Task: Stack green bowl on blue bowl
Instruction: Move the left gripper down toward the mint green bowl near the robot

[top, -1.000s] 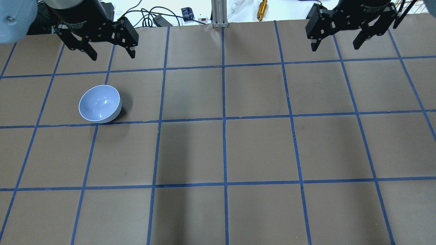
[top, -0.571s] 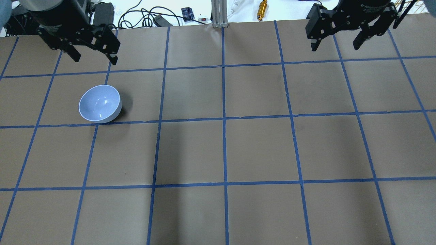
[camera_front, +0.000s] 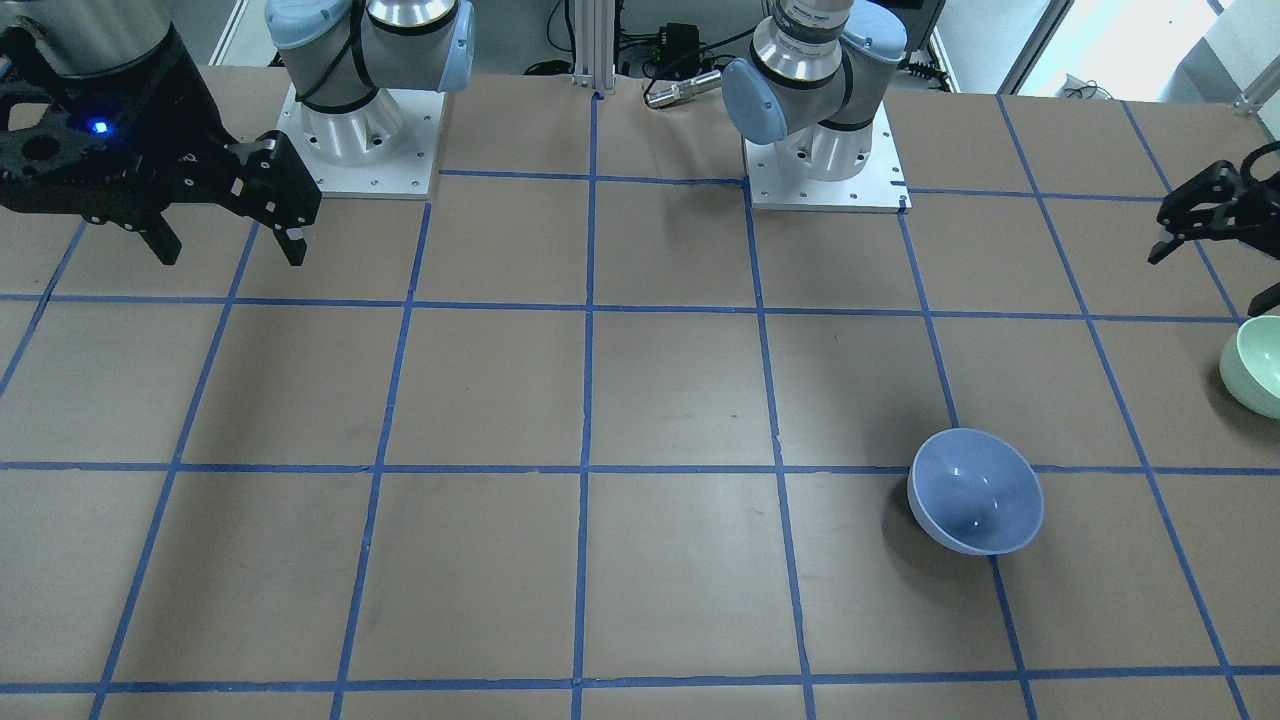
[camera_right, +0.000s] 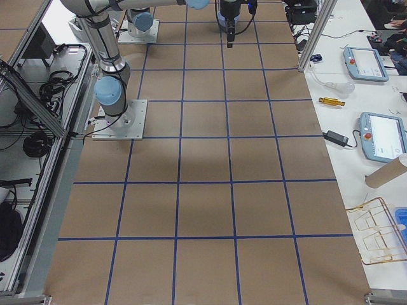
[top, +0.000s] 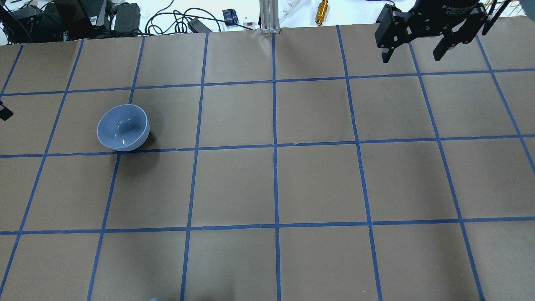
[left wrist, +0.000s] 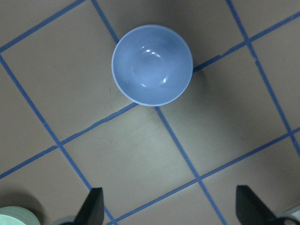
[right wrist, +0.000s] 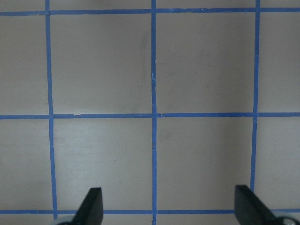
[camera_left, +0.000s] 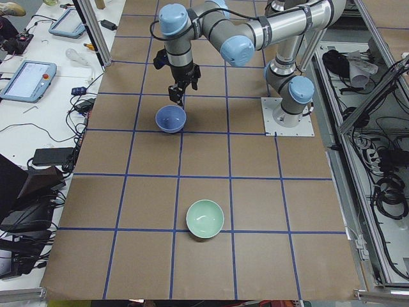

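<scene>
The blue bowl (top: 123,127) stands upright and empty on the left half of the table; it also shows in the front view (camera_front: 975,490) and the left wrist view (left wrist: 152,64). The green bowl (camera_front: 1255,365) stands upright near the table's left end, about two grid squares from the blue bowl; it also shows in the left side view (camera_left: 205,218). It is outside the overhead view. My left gripper (camera_front: 1212,280) is open and empty, high above the table between the two bowls, nearer the blue one. My right gripper (top: 411,54) is open and empty over the far right.
The table is brown paper with a blue tape grid (top: 274,146). Cables, a gold cylinder (top: 322,11) and an aluminium post (top: 267,16) lie beyond the far edge. The two arm bases (camera_front: 825,160) stand at the robot's side of the table.
My left gripper has swung left, out of the overhead view but for a tip at the left edge. It stays open. The blue bowl and the right arm have not moved.
</scene>
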Robot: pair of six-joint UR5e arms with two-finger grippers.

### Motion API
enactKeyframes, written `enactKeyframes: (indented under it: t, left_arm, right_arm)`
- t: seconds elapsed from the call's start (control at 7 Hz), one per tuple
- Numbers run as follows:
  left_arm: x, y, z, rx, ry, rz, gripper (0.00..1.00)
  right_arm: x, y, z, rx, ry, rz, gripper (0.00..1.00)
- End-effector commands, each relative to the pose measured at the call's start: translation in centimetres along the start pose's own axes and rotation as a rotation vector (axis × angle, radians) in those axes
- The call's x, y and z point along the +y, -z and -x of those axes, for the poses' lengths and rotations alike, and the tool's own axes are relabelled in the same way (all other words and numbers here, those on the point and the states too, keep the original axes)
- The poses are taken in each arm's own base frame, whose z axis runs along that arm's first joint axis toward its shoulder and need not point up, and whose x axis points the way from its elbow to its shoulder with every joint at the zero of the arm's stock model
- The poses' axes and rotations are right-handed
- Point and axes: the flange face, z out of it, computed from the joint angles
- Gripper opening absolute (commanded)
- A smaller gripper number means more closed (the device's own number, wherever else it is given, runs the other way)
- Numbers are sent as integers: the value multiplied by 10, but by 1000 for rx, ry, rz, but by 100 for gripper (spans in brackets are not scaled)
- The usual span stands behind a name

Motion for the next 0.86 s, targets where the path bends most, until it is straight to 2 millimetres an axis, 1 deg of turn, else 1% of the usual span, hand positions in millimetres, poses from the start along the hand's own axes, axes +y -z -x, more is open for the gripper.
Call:
enactKeyframes:
  t: [0.0,0.14,0.29,0.43,0.57,0.71]
  left_arm:
    - [92,-55,72,-19,-283,-8,100]
    - [130,-83,103,-48,-374,-5,100]
    - [158,-114,130,-56,-506,-2,100]
    - [175,-141,156,-92,-618,16,100]
    - [192,-164,178,-138,-721,47,100]
    - [231,-189,190,-127,-748,39,100]
  right_arm:
    - [0,0,0,1,0,0,100]
    - [0,0,0,1,0,0,100]
    - [1,1,0,1,0,-2,100]
    - [1,1,0,0,0,-2,100]
    - [0,0,0,0,0,0,100]
    - [1,1,0,0,0,-2,100]
